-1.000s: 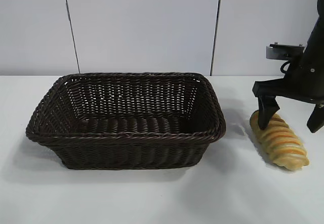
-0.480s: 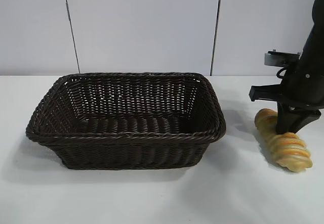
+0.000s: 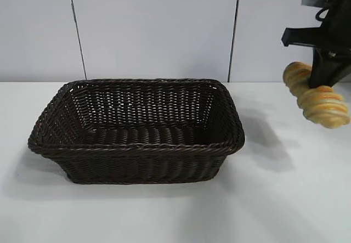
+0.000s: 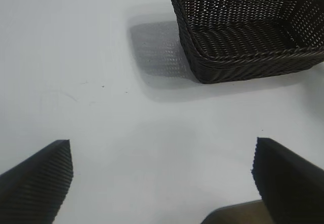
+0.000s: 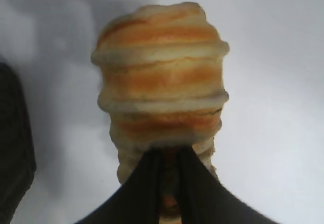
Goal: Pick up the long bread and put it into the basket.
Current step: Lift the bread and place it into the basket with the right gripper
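Observation:
The long bread (image 3: 317, 96), a golden twisted loaf with pale stripes, hangs in the air at the far right, well above the table. My right gripper (image 3: 323, 78) is shut on its middle, so the loaf tilts with one end toward the basket. In the right wrist view the long bread (image 5: 162, 77) sticks out beyond my right gripper (image 5: 169, 155), whose two dark fingers squeeze into it. The basket (image 3: 137, 150), dark brown wicker, stands empty left of centre. My left gripper (image 4: 162, 155) is open over bare table, with the basket (image 4: 243, 64) some way off.
The white table (image 3: 285, 199) stretches around the basket. A pale panelled wall (image 3: 153, 29) closes the back. The basket's rim corner (image 3: 233, 130) lies closest to the held loaf.
My right gripper closed on the bread as it lay on the table and has lifted it up, with the loaf now hanging above the surface at the far right.

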